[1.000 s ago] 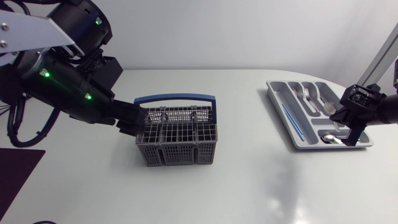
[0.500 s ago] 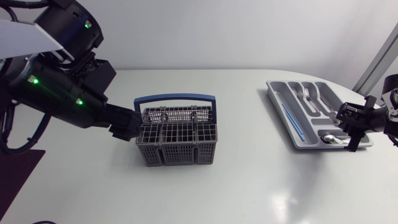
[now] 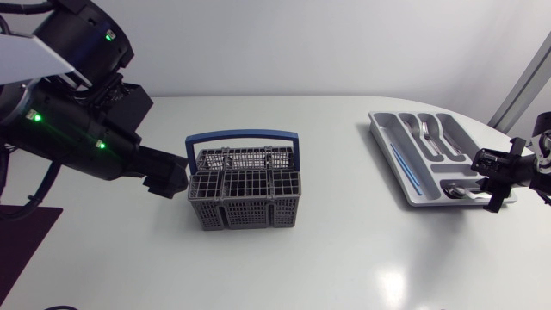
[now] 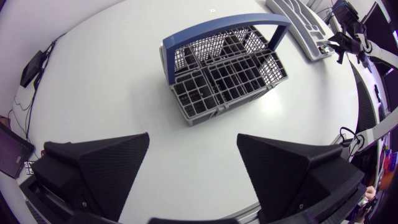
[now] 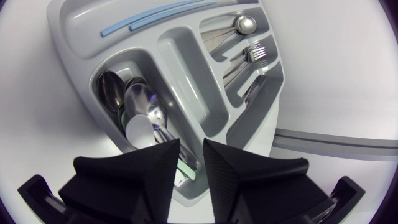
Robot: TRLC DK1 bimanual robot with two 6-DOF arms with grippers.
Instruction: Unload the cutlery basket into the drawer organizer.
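Observation:
The grey cutlery basket [image 3: 245, 191] with a blue handle stands mid-table; no cutlery shows in it [image 4: 227, 71]. My left gripper [image 3: 172, 176] hovers just left of it, open wide [image 4: 193, 137] with nothing between its fingers. At the right lies the grey drawer organizer [image 3: 405, 185], holding forks [image 3: 426, 131], spoons [image 3: 461, 191] and two light-blue sticks [image 3: 403, 165]. My right gripper [image 3: 492, 185] hangs over the organizer's near right corner. Its fingers [image 5: 155, 165] stand a little apart above the spoon compartment [image 5: 124, 102], and a spoon bowl [image 5: 140, 129] lies just ahead of them.
A dark mat [image 3: 21, 245] lies at the table's near left edge. The organizer [image 5: 186, 74] sits close to the table's right edge. Bare white table stretches between the basket and the organizer [image 4: 298, 22].
My right gripper has drifted right and toward the near corner of the organizer, and its fingers have parted. My left arm has drawn back a little to the left of the basket.

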